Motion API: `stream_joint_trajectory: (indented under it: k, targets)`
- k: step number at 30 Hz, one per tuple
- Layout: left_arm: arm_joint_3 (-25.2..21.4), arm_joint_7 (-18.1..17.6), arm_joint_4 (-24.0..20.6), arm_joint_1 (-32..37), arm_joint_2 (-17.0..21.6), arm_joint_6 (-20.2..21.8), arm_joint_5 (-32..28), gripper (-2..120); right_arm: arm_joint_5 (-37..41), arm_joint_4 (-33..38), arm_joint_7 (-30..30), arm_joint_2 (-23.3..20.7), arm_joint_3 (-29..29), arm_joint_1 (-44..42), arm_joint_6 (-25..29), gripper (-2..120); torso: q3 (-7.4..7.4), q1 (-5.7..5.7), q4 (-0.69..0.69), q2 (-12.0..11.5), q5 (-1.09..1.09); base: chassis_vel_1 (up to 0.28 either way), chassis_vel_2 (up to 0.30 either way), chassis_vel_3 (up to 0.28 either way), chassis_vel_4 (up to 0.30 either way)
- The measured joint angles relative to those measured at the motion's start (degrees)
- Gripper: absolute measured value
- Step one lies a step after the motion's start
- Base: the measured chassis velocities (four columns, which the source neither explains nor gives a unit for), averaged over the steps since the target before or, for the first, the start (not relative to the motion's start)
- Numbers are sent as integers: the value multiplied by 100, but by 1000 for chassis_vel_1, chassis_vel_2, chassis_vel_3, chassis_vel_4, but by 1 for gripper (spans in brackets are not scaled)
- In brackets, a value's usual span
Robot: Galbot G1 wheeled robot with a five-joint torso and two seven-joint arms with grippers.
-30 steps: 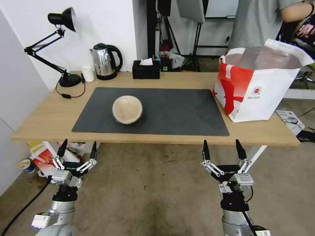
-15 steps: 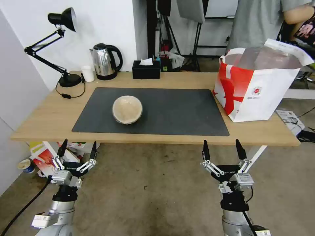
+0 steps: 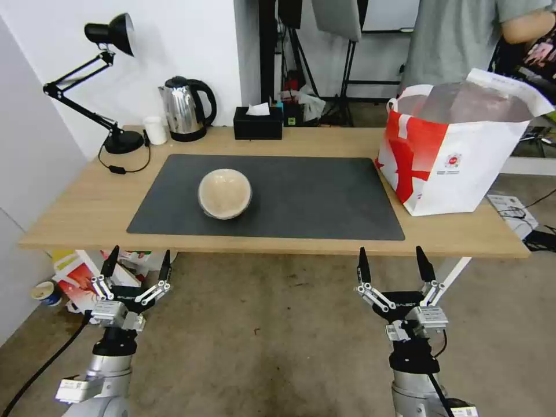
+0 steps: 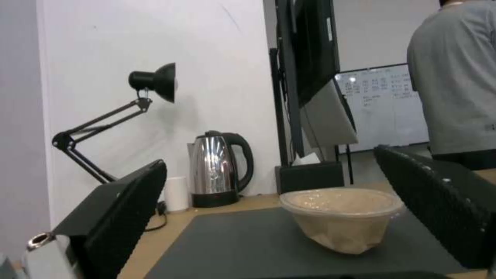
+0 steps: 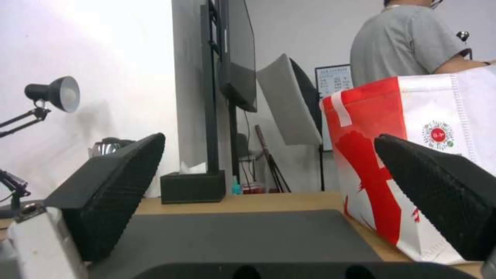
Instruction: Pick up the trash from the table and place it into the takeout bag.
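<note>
One item is sitting on the mat: beige lidded bowl (image 3: 225, 193), centre-left on the mat. Left end effector (image 3: 137, 262) and right end effector (image 3: 392, 263) are hanging wide open, empty (lower frame). Grasping advice: straddle the rim squarely, keeping the bowl level toward the takeout bag (image 3: 452, 165), upper right.
</note>
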Motion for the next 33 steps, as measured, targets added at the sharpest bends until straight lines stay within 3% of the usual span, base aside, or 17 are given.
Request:
stream_joint_trajectory:
  k: [17, 27, 33]
  targets:
    - [-119, 0, -4, -24, -30, -4, 18, 100, 0, 0, 0, 0, 0, 0, 0, 100, 0, 0, 0, 0, -1, 0, 0, 0, 0]
    - [-1893, -142, -284, -411, -495, -204, 322, 100, 0, 0, 0, 0, 0, 0, 0, 100, 0, 0, 0, 0, 0, 0, 0, 0, 0]
    - [-2099, -157, -314, -453, -550, -230, 367, 100, 0, 0, 0, 0, 0, 0, 0, 100, 0, 0, 0, 0, -1, 0, 0, 0, 0]
